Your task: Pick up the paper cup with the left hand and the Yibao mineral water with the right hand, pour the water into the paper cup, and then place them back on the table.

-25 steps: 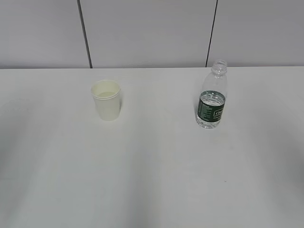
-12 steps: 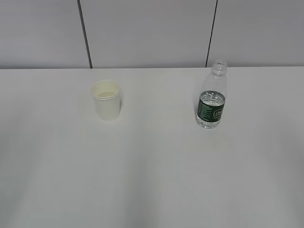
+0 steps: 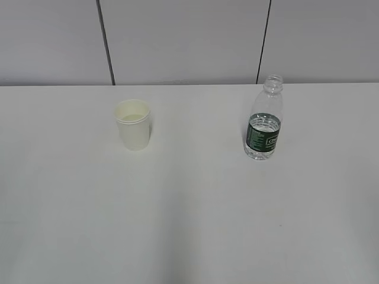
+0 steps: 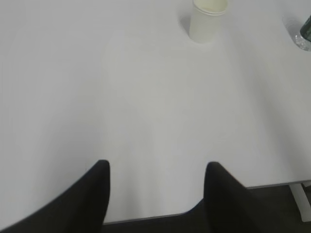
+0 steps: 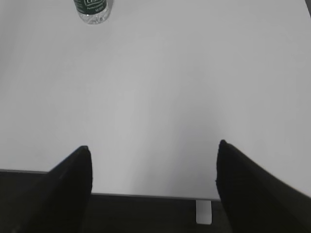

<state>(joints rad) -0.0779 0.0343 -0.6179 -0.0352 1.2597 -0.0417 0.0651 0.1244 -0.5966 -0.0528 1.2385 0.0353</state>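
The paper cup point(image 3: 134, 123) stands upright on the white table point(image 3: 189, 213), left of centre, with some liquid in it. It also shows far off in the left wrist view point(image 4: 206, 19). The Yibao mineral water bottle point(image 3: 263, 121) stands upright, capless, right of centre, and its base shows in the right wrist view point(image 5: 92, 9). My left gripper point(image 4: 155, 167) is open and empty above the table's near edge, far from the cup. My right gripper point(image 5: 153, 148) is open and empty above the near edge, far from the bottle. Neither arm shows in the exterior view.
A grey panelled wall point(image 3: 189, 41) runs behind the table. The table's near edge point(image 5: 146, 196) lies just under both grippers, with dark floor below. The bottle's edge shows at the right border of the left wrist view point(image 4: 305, 36).
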